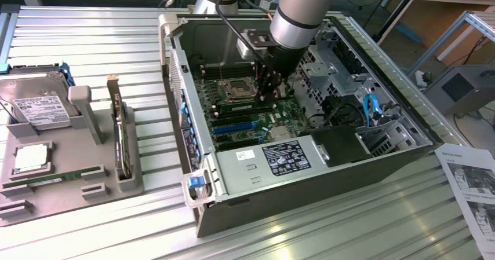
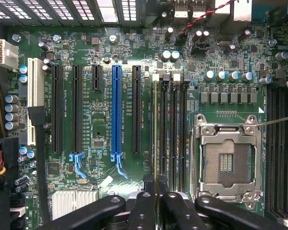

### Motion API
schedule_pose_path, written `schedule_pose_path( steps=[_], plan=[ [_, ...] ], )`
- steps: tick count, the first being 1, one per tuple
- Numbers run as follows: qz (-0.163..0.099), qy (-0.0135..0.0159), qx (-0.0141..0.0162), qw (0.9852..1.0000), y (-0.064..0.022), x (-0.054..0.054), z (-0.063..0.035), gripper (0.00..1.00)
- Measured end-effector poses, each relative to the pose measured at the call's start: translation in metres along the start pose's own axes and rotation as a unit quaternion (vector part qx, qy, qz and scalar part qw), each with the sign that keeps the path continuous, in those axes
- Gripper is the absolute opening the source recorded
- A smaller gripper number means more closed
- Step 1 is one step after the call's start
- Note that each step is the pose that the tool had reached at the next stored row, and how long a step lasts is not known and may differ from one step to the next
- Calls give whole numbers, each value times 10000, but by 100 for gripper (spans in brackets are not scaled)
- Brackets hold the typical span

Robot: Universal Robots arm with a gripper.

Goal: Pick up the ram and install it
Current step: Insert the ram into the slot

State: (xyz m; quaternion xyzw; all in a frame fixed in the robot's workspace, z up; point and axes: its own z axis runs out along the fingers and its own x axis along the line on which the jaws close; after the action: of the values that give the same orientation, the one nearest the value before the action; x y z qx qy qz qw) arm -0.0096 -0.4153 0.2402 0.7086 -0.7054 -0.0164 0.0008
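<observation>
Ram (image 2: 156, 139) is pinched edge-on in our narrow fingers (image 2: 145, 208), its long axis parallel to the memory slots (image 2: 175, 134) beside the processor socket (image 2: 227, 160).

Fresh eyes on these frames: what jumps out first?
The open PC case sits in the middle of the exterior view, with the arm down inside it. In the wrist view the gripper is shut on the ram, held edge-on over the memory slots near the empty processor socket, with a bright blue expansion slot close by. On the exterior view's left, a grey tray holds a hard drive.
</observation>
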Motion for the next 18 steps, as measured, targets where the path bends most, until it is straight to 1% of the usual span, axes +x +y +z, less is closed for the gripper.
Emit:
schedule_pose_path(
  steps=[18],
  plan=[
    [0,0,0,10000,3,-11,6,13]
  ],
)
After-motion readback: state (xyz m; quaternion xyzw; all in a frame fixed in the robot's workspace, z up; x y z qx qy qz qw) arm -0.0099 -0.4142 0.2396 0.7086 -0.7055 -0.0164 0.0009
